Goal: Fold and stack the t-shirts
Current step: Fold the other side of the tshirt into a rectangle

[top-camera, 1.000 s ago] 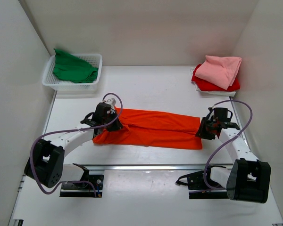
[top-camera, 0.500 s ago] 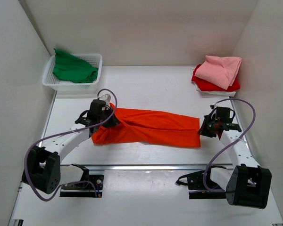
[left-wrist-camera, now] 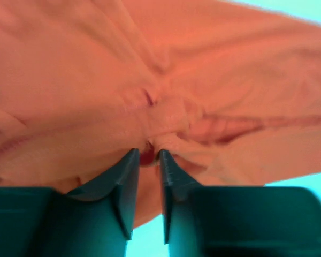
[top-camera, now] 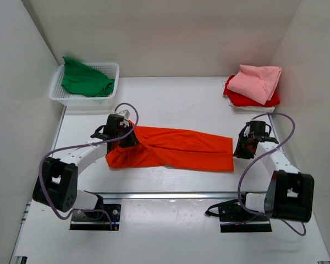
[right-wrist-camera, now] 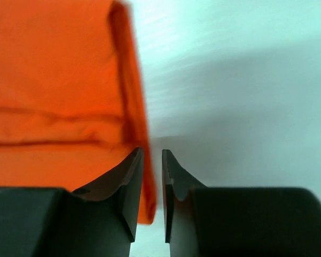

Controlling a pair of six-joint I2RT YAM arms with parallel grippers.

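Observation:
The orange t-shirt [top-camera: 173, 148] lies as a long folded band across the middle of the table. My left gripper [top-camera: 121, 140] is at its left end, slightly open at a bunched fold of the orange cloth [left-wrist-camera: 166, 115]. My right gripper [top-camera: 243, 147] is at the shirt's right edge, its jaws close together with the cloth's edge [right-wrist-camera: 142, 160] between them. The green t-shirt [top-camera: 85, 80] lies in the basket at the back left. The pale pink t-shirt [top-camera: 259, 81] lies folded on top of the red t-shirt [top-camera: 236, 99] at the back right.
The white mesh basket [top-camera: 111, 71] stands in the back left corner. White walls close in the table on the left, back and right. A metal rail [top-camera: 170, 194] runs along the near edge between the arm bases.
Both grippers have moved a little away from the bases, and the orange shirt has shifted with them towards the back. Its left end is more bunched.

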